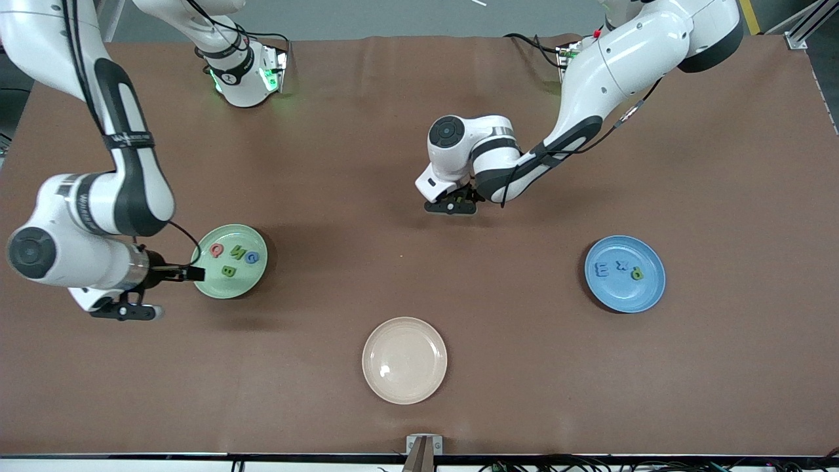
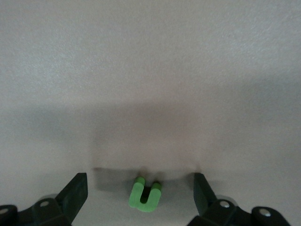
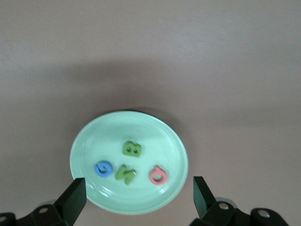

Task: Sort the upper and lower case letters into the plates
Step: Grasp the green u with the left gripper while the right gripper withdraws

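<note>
Green letter (image 2: pixel 146 197) lies on the desk between my open, empty left hand (image 2: pixel 141 193); next: descend, close. My right hand (image 3: pixel 138 195), open, empty, hovers beside green plate (image 3: pixel 84 141).

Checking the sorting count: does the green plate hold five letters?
No, the green plate holds four letters: a red Q, a green N, a blue G and a green B.

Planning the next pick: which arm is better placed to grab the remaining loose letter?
Left. Its open hand hangs directly over the green letter; the right hand, also open, is at the mint plate.
</note>
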You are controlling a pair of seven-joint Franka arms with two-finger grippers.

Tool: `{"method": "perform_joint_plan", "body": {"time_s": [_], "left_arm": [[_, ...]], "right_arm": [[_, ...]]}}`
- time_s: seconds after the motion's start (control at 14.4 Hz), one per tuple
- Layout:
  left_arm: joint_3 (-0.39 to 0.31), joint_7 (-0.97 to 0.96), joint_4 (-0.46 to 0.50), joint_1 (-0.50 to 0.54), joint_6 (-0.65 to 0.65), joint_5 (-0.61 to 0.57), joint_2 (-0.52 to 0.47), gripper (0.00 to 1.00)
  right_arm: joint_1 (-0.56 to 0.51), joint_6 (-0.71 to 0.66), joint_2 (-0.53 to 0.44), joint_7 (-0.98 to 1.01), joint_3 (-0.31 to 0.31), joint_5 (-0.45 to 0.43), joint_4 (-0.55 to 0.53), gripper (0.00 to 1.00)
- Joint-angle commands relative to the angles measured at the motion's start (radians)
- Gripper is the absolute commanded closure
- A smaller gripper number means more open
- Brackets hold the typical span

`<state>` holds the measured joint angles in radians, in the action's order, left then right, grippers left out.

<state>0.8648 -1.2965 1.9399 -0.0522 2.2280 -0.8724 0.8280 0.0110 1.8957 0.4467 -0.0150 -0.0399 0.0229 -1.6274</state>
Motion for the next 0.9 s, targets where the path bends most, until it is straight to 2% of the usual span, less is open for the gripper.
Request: {"method": "perform_joint_plan", "body": {"time_s": [0.0,0.35,0.49,0.62,0.83], "left_arm": [[0.0,-0.013,0.013,0.009,0.021,-0.02,-0.003,0.01],[0.002,-0.058,0.04,0.009,0.021,-0.011,-0.012,0.03],[0.008,-0.06,0.051,0.02,0.021,-0.01,-0.018,0.04],[0.01,-0.06,0.051,0.02,0.021,-0.01,-0.018,0.1],[0.01,-0.06,0.051,0.022,0.021,-0.007,-0.021,0.21]], "right_arm": [[-0.037,-0.107,-0.078,0.038,0.014,-0.021,-0.003,0.0],[-0.06,-0.201,-0.174,0.04,0.015,-0.021,0.003,0.0],[-0.052,-0.236,-0.166,0.033,0.017,-0.034,0.079,0.0],[-0.063,-0.325,-0.14,0.032,0.017,-0.046,0.193,0.0],[-0.063,-0.328,-0.135,0.029,0.017,-0.043,0.221,0.0]]}}
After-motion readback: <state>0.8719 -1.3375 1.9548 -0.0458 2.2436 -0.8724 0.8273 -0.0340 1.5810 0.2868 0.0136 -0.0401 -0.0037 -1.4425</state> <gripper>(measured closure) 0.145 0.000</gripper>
